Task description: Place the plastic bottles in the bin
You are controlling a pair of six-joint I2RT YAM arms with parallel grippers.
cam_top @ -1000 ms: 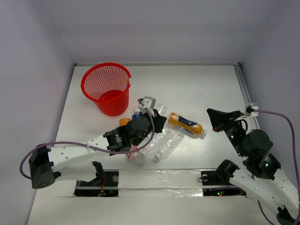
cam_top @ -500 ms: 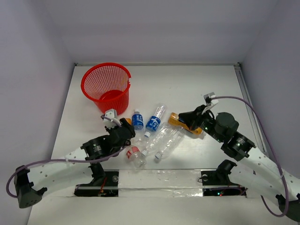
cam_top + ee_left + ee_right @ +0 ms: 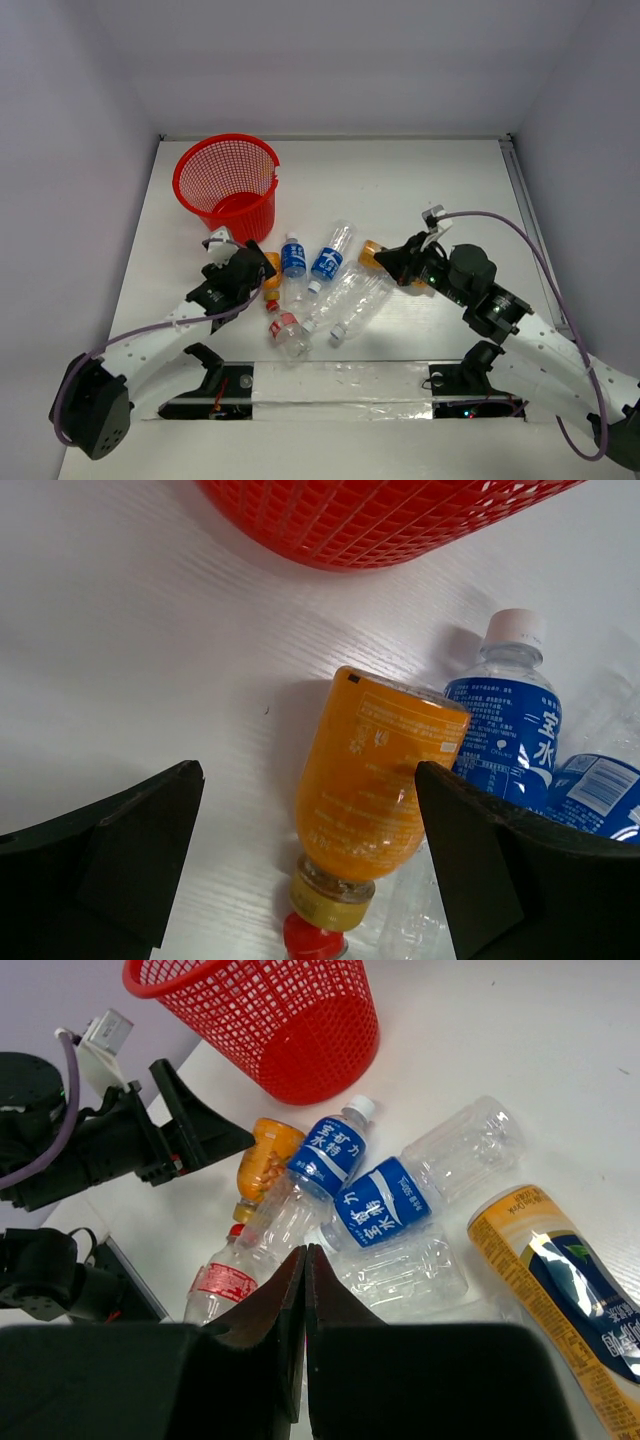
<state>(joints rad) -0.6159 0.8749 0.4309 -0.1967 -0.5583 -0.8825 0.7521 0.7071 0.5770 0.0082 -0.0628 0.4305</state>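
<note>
While the left tool (image 3: 308, 772) stands spread wide, the small orange plastic bottle (image 3: 375, 760) lying on the white surface (image 3: 150, 660) between its fingers (image 3: 120, 840) and the round red mesh bin (image 3: 380, 520) just beyond them, its right finger sits beside a clear blue-labelled bottle (image 3: 505, 720), so closing may snag that neighbour or squirt the round orange body out sideways. Further right, the right tool (image 3: 305, 1260) is pressed together, empty, over the clear bottles (image 3: 400, 1270), a long yellow bottle (image 3: 560, 1290) to its right; lowered so, it could scatter them.
</note>
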